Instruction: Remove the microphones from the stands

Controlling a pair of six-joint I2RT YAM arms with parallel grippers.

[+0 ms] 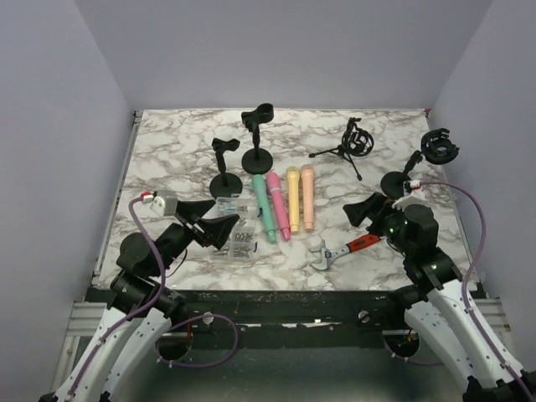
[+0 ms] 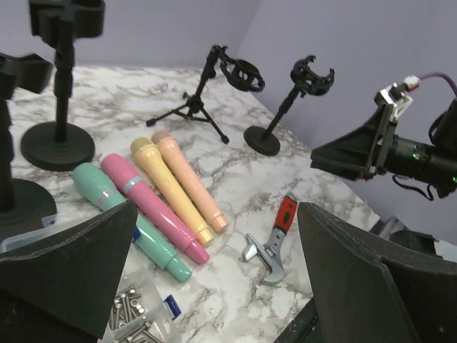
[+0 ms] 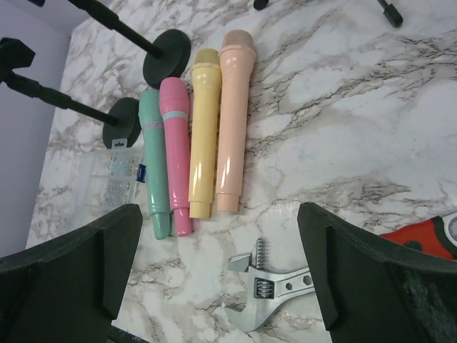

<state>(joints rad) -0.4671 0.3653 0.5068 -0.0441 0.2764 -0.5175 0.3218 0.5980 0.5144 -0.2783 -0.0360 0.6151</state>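
Left claw (image 1: pixel 226 214) and right claw (image 1: pixel 361 213) agape, flanking the microphones (image 1: pixel 293 199)

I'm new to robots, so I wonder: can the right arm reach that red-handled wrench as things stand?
Probably yes. The right hand is open, close to the wrench, and nothing stands between them.

Robot lab enclosure, plain lilac walls (image 1: pixel 276 50), marble-print tabletop (image 1: pixel 167 151), aluminium base rail (image 1: pixel 84 314)

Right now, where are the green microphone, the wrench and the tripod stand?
green microphone (image 1: pixel 265 208), top external view, middle of its body
wrench (image 2: pixel 275 239), left wrist view, metal shank below the red handle
tripod stand (image 1: pixel 345 148), top external view, leg hub
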